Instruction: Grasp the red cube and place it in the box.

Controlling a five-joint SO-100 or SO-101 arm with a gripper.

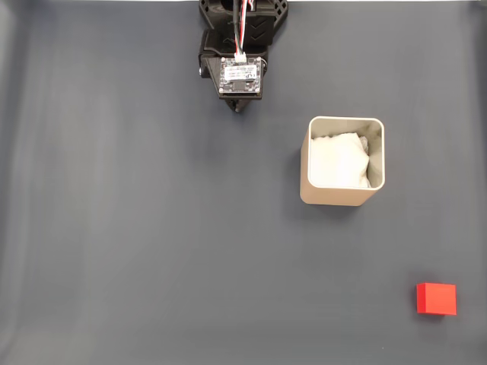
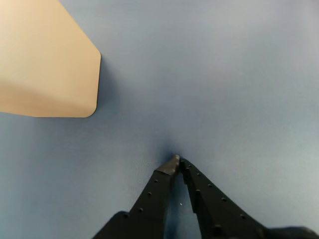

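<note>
We see a dark grey-blue mat (image 1: 137,228) covering the whole work surface in the fixed view, smooth and matte, with faint lighter streaks running down its left side. Along the top edge a thin white strip (image 1: 91,1) shows beyond the mat. In the wrist view the same surface (image 2: 224,74) looks bluer, evenly lit, with a soft sheen across it.

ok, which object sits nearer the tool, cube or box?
The box: beige, beside the shut tool. The red cube lies far off at the mat's corner.
</note>
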